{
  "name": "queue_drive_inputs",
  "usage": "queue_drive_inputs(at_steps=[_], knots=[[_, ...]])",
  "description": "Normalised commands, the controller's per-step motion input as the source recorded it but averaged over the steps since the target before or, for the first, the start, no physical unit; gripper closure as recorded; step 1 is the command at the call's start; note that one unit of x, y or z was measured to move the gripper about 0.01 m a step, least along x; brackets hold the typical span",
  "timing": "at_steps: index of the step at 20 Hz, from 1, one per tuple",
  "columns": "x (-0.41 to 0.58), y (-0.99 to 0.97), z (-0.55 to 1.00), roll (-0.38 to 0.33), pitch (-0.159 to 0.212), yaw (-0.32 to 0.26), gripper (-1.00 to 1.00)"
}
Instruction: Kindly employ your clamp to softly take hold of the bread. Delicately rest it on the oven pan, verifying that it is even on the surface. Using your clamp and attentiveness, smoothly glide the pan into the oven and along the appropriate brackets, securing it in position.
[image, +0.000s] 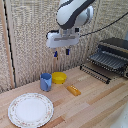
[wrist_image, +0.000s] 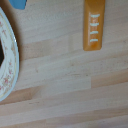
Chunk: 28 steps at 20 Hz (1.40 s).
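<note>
The bread (image: 74, 90), a small orange-yellow stick, lies on the wooden table; it also shows in the wrist view (wrist_image: 93, 25). My clamp (image: 61, 53) hangs well above the table, up and to the exterior view's left of the bread, fingers apart and empty. A fingertip shows at the left edge in the wrist view. The oven (image: 114, 56) stands at the exterior view's right with its front open. The oven pan (image: 96, 72), a dark wire-grid tray, sticks out in front of it.
A blue cup (image: 45, 81) and a round yellow bowl (image: 59, 78) stand behind the bread. A patterned white plate (image: 30, 109) lies at the front left, its rim also in the wrist view (wrist_image: 10, 55). A woven screen forms the backdrop.
</note>
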Motion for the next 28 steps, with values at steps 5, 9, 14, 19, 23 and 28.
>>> queue_drive_inputs(at_steps=[5,9,14,19,23,28], knots=[[-0.495,-0.23,-0.37,-0.013,-0.03,-0.042,-1.0],[-0.467,-0.23,-0.42,-0.008,-0.013,-0.033,-1.0],[-0.237,-0.2,-0.39,-0.034,-0.02,-0.006,-1.0],[0.005,-0.29,-0.42,-0.055,-0.003,0.053,-1.0],[0.026,-0.15,-0.4,-0.075,0.022,0.091,-1.0],[0.0,0.0,-0.36,-0.095,0.14,0.039,-1.0]])
